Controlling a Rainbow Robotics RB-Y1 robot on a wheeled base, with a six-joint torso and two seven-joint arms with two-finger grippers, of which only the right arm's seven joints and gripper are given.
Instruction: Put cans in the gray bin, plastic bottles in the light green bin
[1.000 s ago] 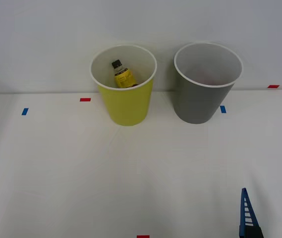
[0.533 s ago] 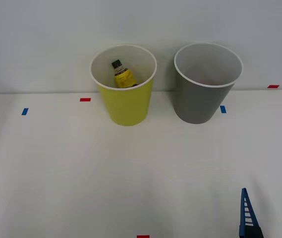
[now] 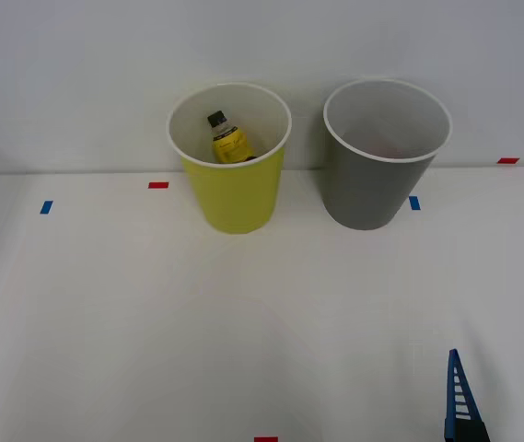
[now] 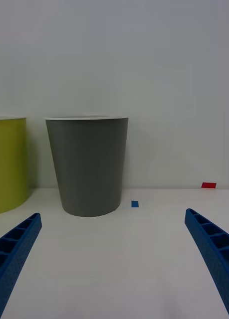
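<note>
Right gripper (image 3: 501,391), blue ribbed fingers spread and empty, is held level well above the table near its edge. Yellow-labelled black-capped plastic bottle (image 3: 228,140) lies inside the round lime plastic bin (image 3: 234,198). Beside it stands the round dark gray plastic bin (image 4: 89,169). Risk: a forward reach could knock the gray bin over

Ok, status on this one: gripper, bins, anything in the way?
Right gripper open, empty, well above the table. Yellow-label bottle inside light green bin. Gray bin upright beside it. Nothing between gripper and bins.
</note>
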